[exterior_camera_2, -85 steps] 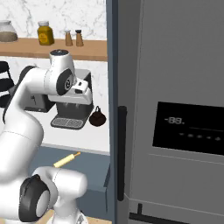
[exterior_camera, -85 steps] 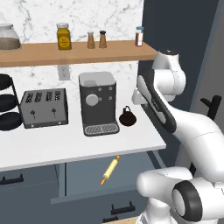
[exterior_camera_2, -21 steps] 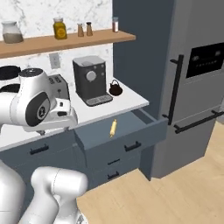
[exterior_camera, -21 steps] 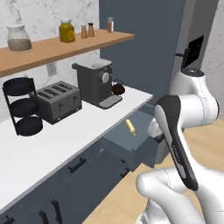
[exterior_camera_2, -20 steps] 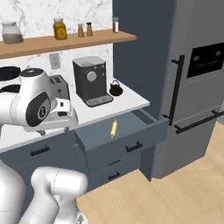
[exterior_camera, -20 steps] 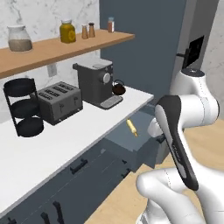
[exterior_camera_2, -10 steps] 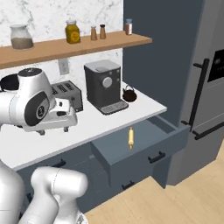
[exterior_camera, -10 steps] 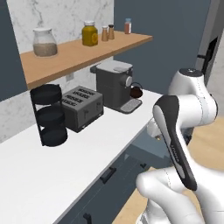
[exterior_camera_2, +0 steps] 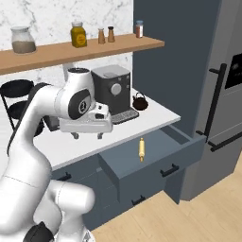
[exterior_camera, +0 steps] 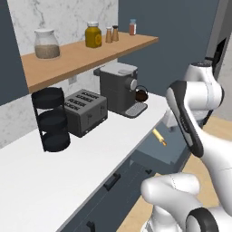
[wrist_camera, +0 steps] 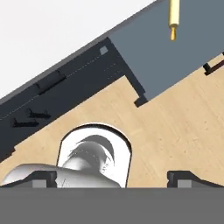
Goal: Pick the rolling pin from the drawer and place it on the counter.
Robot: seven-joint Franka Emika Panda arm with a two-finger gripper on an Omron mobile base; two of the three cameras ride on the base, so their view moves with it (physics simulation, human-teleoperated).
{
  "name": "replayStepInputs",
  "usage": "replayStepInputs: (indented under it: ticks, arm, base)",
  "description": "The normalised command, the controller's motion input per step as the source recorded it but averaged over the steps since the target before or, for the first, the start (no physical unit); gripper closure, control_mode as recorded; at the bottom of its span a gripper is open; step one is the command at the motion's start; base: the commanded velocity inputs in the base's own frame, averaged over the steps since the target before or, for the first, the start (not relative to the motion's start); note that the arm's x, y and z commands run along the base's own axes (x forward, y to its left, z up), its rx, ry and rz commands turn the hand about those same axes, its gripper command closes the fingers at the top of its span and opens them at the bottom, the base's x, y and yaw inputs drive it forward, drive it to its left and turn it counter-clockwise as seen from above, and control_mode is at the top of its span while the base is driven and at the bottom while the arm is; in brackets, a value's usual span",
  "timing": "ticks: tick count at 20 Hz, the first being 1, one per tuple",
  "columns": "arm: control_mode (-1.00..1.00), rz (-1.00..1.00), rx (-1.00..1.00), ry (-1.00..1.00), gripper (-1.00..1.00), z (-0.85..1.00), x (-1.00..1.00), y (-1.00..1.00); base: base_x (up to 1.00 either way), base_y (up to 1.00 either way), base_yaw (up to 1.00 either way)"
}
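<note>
The rolling pin (exterior_camera_2: 141,149), a slim tan stick, lies in the open slate-blue drawer (exterior_camera_2: 152,166), which is pulled out below the white counter (exterior_camera_2: 150,118). In the left base view the rolling pin (exterior_camera: 158,137) rests on the drawer (exterior_camera: 168,152) floor beside my arm. My gripper (exterior_camera_2: 88,136) hangs open and empty, pointing down, left of the drawer near the counter's front edge. The hand view has the rolling pin (wrist_camera: 174,17) at the top right inside the drawer (wrist_camera: 175,59), far from my fingertips (wrist_camera: 183,176), with the counter (wrist_camera: 61,26) at the top left.
A coffee machine (exterior_camera_2: 113,90), a small dark kettle (exterior_camera_2: 139,102), a toaster (exterior_camera: 86,112) and a black tiered rack (exterior_camera: 52,120) stand at the back of the counter. A wooden shelf (exterior_camera_2: 80,49) with jars runs above. A tall dark fridge (exterior_camera_2: 212,94) stands right of the drawer.
The whole picture has shifted, so the base has driven; counter and drawer now sit differently in both base views. The rolling pin still lies in the drawer and the gripper stays open.
</note>
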Motion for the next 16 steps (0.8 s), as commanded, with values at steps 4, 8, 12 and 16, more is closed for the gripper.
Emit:
replayStepInputs:
  ticks: [4,8,12,16]
  arm:
    - [-1.00,-0.29,0.16,0.24,-1.00,-0.44,0.60,-1.00]
    - [-1.00,-0.33,0.14,0.23,-1.00,-0.79,0.53,-1.00]
    - [-1.00,-0.34,0.04,0.16,-1.00,-0.95,0.71,-1.00]
    - [-1.00,-0.34,-0.01,0.01,-1.00,-0.80,0.94,-0.99]
  base:
    - [0.00,0.00,0.00]
    - [0.00,0.00,0.00]
    - [0.00,0.00,0.00]
    - [0.00,0.00,0.00]
